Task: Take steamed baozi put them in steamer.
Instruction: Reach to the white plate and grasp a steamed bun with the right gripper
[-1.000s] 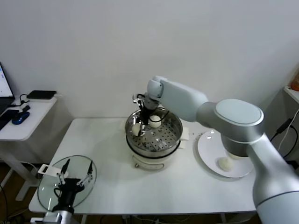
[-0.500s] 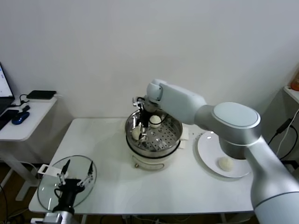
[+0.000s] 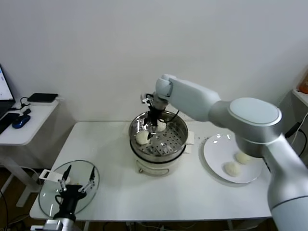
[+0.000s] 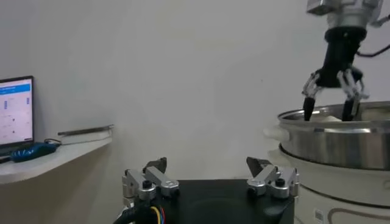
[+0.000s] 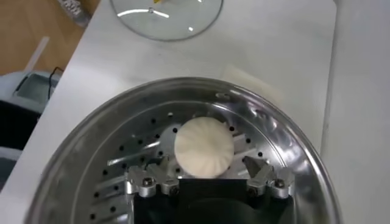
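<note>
The steamer stands mid-table with two baozi inside: one at its left, one farther back, partly hidden by my right gripper. That gripper hangs open just above the basket. In the right wrist view its fingers stand apart on either side of a baozi lying free on the perforated bottom. Two more baozi lie on the white plate. My left gripper is parked, open and empty, over the glass lid.
The lid also shows in the right wrist view. A side desk with a mouse and a dark device stands at the far left. The left wrist view shows the steamer's wall and my right gripper over it.
My right gripper has let go of the left baozi, risen and shifted a little to the right. The arm has swung back, uncovering the second baozi on the plate. The left arm has not moved.
</note>
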Controlling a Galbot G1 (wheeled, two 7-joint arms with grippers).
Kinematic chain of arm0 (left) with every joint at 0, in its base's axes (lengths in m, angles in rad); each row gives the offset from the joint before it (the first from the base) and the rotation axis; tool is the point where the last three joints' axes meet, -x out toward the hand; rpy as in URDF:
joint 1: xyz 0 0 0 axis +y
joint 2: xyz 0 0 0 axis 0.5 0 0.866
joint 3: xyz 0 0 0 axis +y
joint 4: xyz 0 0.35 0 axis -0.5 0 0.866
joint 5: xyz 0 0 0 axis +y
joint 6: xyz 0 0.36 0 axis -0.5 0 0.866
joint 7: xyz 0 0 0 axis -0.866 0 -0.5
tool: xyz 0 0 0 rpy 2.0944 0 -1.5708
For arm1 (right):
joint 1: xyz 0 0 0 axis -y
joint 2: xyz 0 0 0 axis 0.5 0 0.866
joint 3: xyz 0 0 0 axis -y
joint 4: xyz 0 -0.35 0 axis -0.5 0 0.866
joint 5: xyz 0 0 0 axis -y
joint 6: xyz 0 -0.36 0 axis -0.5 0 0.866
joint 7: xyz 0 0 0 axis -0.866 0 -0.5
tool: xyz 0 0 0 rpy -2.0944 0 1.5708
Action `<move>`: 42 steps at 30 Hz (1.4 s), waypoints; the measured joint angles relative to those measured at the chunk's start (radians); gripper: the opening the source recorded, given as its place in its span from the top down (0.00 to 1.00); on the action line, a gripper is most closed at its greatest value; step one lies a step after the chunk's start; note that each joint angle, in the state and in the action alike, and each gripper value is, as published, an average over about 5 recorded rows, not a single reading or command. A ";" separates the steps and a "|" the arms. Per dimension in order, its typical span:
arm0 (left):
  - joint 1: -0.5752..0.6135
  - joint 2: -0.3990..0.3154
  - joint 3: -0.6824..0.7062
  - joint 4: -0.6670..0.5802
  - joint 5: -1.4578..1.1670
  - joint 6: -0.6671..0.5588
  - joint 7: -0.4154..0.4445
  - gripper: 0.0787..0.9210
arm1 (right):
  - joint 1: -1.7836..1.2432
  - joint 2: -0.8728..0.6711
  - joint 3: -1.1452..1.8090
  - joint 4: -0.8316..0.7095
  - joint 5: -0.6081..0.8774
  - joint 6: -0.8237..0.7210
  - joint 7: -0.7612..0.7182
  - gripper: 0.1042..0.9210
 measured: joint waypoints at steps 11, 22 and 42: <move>-0.009 0.004 0.004 0.002 -0.010 0.015 0.002 0.12 | 0.184 -0.216 -0.118 0.229 0.028 0.048 -0.049 0.12; 0.007 0.010 -0.010 -0.008 -0.017 0.018 0.004 0.12 | 0.210 -0.512 -0.136 0.397 -0.092 0.092 -0.074 0.12; 0.036 -0.010 -0.020 -0.034 -0.002 0.021 0.006 0.12 | -0.185 -0.793 0.183 0.389 -0.434 0.143 -0.061 0.12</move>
